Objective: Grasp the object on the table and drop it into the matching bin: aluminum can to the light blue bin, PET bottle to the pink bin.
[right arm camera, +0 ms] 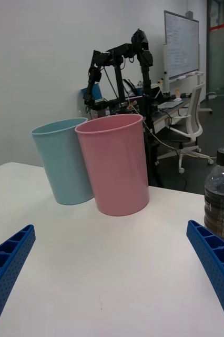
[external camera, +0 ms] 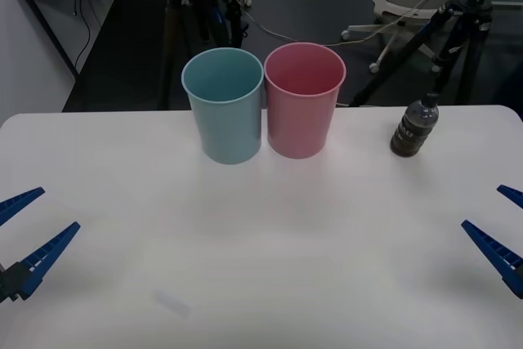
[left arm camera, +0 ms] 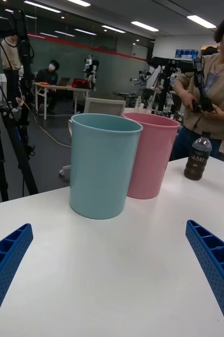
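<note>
White table (external camera: pixel 270 284) in an office, tripods and a chair behind. Near the far edge, side by side and touching or nearly so: light blue bin (external camera: pixel 223 105) to the left, pink bin (external camera: pixel 303 100) to the right. Off to the right of the pink bin, well apart from it, a small bottle (external camera: pixel 414 127) of dark liquid, upright, cap on top, long axis vertical. Right gripper (external camera: pixel 500 230) raised at the table's right edge, fingers spread wide, nothing held; bottle ahead of it and slightly inward. Left gripper (external camera: pixel 29 230) at the left edge, likewise wide and empty, much farther from the bottle. Clearly a job for the right arm: forward reach, fingers either side of the standing bottle.
</note>
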Available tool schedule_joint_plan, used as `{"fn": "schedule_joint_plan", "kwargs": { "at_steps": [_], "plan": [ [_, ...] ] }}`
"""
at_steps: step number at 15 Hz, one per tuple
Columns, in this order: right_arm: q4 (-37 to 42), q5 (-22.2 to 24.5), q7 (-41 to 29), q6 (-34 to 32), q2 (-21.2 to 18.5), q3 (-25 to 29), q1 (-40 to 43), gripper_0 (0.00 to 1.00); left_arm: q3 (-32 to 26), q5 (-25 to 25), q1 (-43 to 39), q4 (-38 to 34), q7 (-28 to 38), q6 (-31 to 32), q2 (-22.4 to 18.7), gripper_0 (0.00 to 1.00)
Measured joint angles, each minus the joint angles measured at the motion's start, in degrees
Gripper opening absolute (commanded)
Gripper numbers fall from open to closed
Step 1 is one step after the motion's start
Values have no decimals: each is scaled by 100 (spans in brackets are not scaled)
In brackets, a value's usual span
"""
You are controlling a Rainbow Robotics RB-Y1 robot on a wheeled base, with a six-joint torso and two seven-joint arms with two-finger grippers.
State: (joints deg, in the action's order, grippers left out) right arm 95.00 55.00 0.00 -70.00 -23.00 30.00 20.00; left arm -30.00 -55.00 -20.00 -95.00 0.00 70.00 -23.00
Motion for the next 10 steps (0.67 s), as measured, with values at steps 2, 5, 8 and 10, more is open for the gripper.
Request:
{"fn": "schedule_joint_plan", "kwargs": {
  "at_steps": [2,5,8,10],
  "plan": [
    [-49,23,7,-11,45,-15,-4,100,0,0,0,0,0,0,0,100],
    [-68,24,40,-30,-24,-69,8,100,0,0,0,1,0,0,0,100],
    [-69,2,76,-11,-37,-65,56,100,0,0,0,1,0,0,0,100],
    [-69,-98,132,238,-37,-134,183,100,0,0,0,1,0,0,0,100]
  ]
}}
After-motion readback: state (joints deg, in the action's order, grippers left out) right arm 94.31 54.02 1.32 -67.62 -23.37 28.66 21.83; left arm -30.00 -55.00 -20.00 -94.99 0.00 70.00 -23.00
